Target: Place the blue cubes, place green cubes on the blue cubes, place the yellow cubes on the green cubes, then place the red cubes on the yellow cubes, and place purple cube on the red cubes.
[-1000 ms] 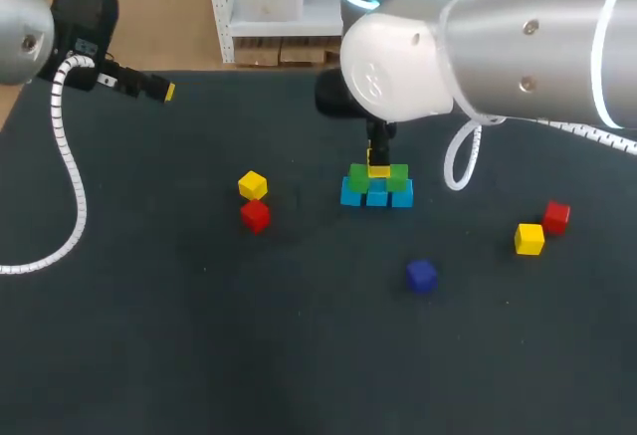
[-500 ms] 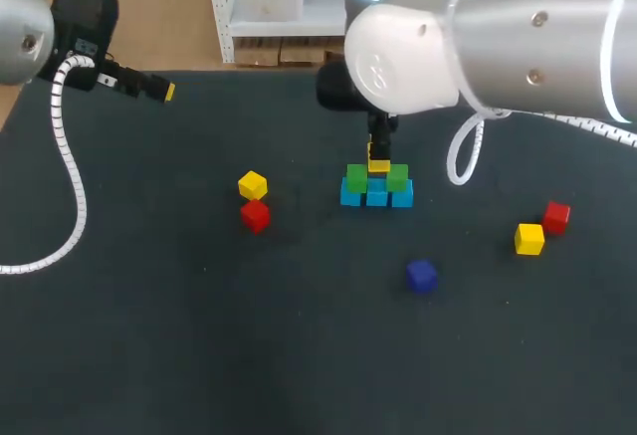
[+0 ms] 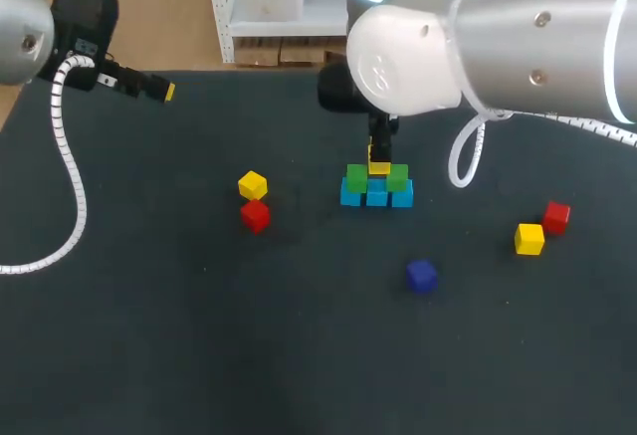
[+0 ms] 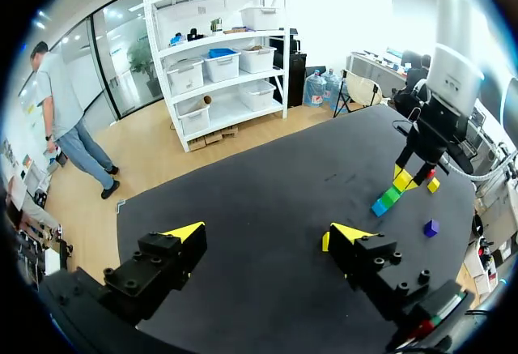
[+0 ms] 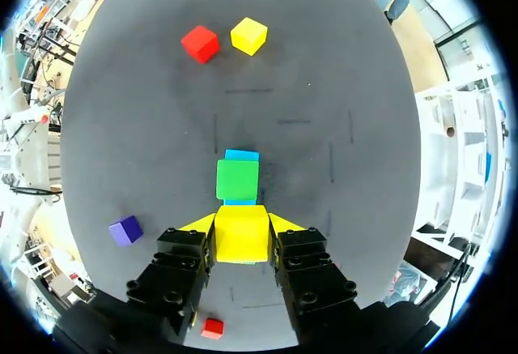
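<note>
My right fingers [image 5: 285,223] pinch a yellow cube [image 5: 241,232] just over the green cubes [image 5: 237,179]. Next I'd seat it squarely, then let go. My left fingers [image 4: 184,231] are spread.

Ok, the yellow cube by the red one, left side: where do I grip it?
From straight above, pinch the two side faces of the yellow cube that do not face the red cube. It sits flat with its top free, but the red cube lies close beside it, likely leaving little finger room there.
</note>
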